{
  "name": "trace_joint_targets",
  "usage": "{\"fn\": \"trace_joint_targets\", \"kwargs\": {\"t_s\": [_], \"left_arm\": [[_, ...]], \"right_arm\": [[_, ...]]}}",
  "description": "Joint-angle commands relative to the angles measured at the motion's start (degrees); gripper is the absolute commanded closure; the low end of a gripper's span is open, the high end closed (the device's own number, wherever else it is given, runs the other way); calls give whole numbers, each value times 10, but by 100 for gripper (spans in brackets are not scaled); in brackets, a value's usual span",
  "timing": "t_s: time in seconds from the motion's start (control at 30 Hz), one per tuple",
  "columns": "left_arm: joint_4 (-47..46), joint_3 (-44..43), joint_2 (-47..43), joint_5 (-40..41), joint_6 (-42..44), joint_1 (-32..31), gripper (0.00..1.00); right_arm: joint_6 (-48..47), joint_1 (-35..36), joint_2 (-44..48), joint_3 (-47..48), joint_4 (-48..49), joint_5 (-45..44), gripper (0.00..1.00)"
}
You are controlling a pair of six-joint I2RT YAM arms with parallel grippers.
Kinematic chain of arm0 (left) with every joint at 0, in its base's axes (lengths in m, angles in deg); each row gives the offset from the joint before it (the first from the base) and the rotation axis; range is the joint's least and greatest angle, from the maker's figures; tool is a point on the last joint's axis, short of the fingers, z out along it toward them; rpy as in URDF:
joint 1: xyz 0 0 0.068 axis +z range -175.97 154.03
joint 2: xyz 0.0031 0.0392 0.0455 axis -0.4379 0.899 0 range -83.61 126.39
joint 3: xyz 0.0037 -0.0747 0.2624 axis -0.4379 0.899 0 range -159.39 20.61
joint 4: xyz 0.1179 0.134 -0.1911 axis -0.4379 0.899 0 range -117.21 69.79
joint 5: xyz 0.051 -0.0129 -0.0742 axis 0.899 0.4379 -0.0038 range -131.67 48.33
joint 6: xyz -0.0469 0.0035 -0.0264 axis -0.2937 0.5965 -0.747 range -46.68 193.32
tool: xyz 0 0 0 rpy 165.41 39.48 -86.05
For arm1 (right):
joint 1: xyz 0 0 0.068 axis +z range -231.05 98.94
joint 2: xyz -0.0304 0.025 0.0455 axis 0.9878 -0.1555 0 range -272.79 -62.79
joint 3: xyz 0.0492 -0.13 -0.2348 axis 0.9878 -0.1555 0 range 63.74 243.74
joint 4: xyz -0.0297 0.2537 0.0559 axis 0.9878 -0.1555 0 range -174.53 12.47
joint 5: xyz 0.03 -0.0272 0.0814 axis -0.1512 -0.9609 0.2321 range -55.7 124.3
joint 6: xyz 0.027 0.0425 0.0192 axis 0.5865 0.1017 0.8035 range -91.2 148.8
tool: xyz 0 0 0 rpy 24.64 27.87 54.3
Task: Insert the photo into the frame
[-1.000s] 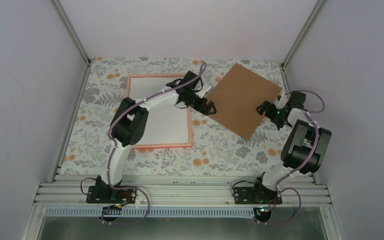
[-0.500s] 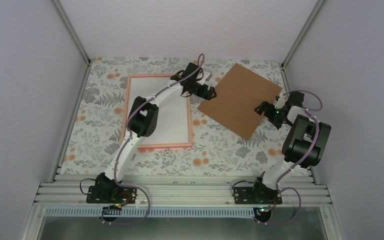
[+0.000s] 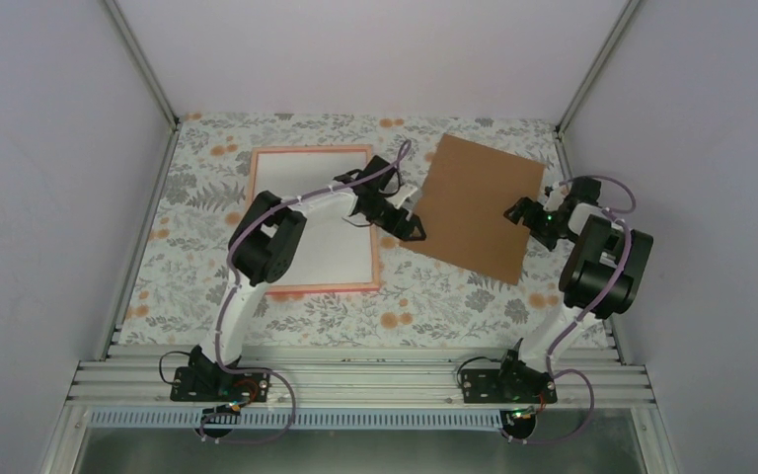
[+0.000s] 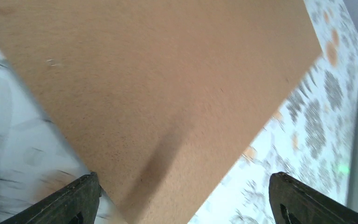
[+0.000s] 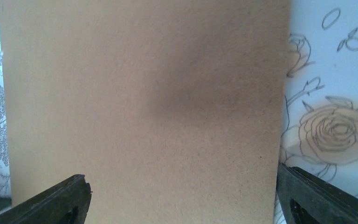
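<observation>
2 wide open: L end effector (image 3: 413, 225) over board (image 3: 479, 202) corner, R end effector (image 3: 519, 213) at its edge; contact unclear.

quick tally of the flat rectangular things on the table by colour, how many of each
pink thin-railed rectangular picture frame: 1
white rectangular paper sheet lying inside it: 1
brown rectangular backing board: 1
total: 3

A lab test cell: blank white panels (image 3: 355, 49), aluminium corner posts (image 3: 143, 64), a floral-clothed table (image 3: 434, 296), a slotted mounting rail (image 3: 355, 380).
</observation>
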Motion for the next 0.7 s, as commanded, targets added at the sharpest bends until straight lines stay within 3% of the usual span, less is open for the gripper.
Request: {"fn": "trace_joint_targets", "kwargs": {"t_s": [0.0,0.23,0.47,0.67], "left_arm": [[2,54,-47,-74,34,-15,10],[-106,93,-81,3,-104,35,9],[-51,-72,42,25,-131,36,8],[-21,-188,137,-5,-189,35,8]], "right_arm": [[-49,-6,-44,12,-47,24,4],[-110,-6,-73,45,-80,36,6],[-129,-6,-93,76,-87,-2,3],[-120,1,-125,74,-90,37,4]]}}
